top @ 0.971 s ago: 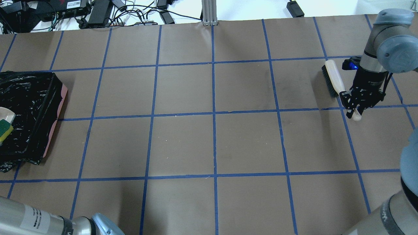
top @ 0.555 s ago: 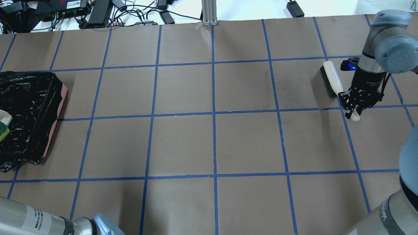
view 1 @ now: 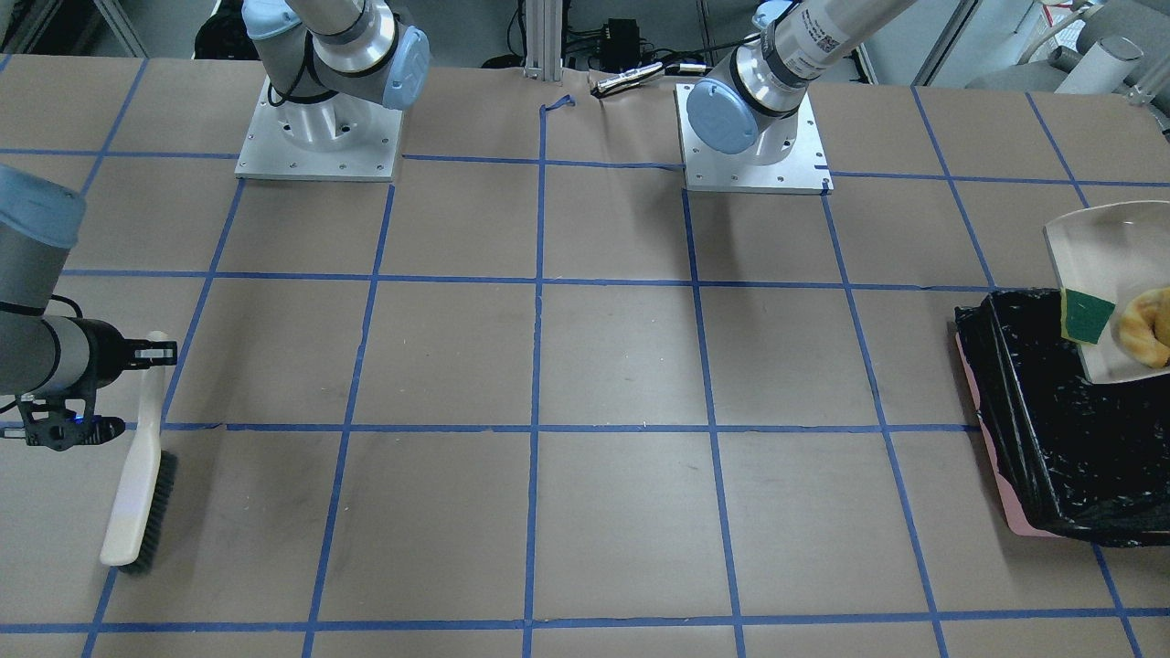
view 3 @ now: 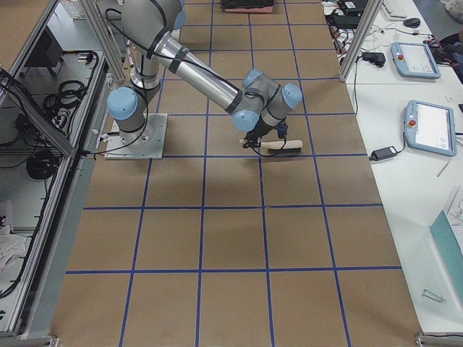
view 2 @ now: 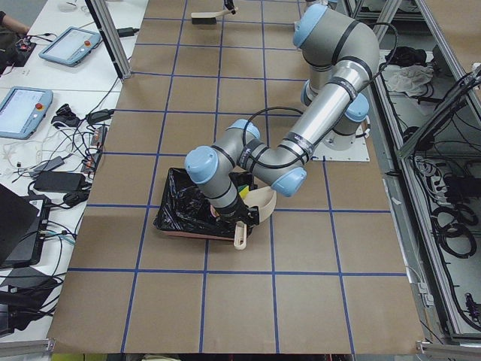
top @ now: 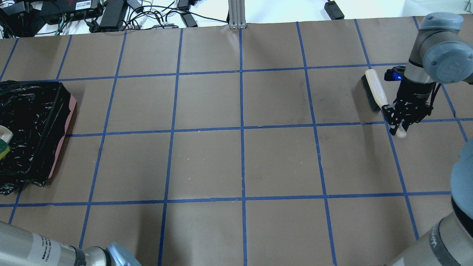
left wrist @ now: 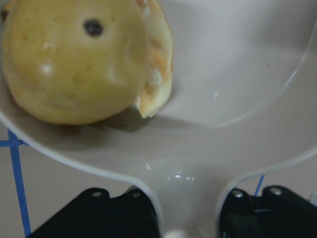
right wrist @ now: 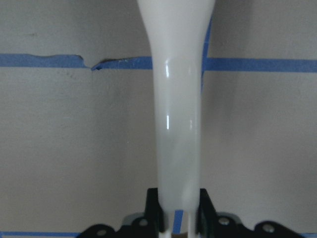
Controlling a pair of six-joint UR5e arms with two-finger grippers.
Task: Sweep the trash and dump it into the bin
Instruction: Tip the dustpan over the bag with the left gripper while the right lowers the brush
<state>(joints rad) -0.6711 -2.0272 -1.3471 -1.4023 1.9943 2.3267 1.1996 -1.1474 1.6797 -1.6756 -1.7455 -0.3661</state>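
Note:
My left gripper (left wrist: 190, 218) is shut on the handle of the beige dustpan (view 1: 1097, 247), which hangs over the back corner of the pink, black-lined bin (view 1: 1033, 439). In the pan lie the yellow-and-green sponge (view 1: 1085, 315), the croissant (view 1: 1150, 327) and the tan potato lump (left wrist: 69, 59). In the overhead view only the pan's edge (top: 4, 130) and the sponge (top: 3, 149) show over the bin (top: 33, 125). My right gripper (top: 402, 123) is shut on the handle of the beige brush (top: 375, 90), low at the table's far right; the handle also shows in the right wrist view (right wrist: 178, 114).
Cables and power supplies (top: 111, 11) lie beyond the far table edge, beside an aluminium post (top: 236, 13). The two arm bases (view 1: 320, 128) (view 1: 749, 137) stand on my side of the table. Blue tape lines (top: 242, 129) grid the brown table.
The dustpan with the sponge has risen slightly. The right gripper and brush have dipped slightly.

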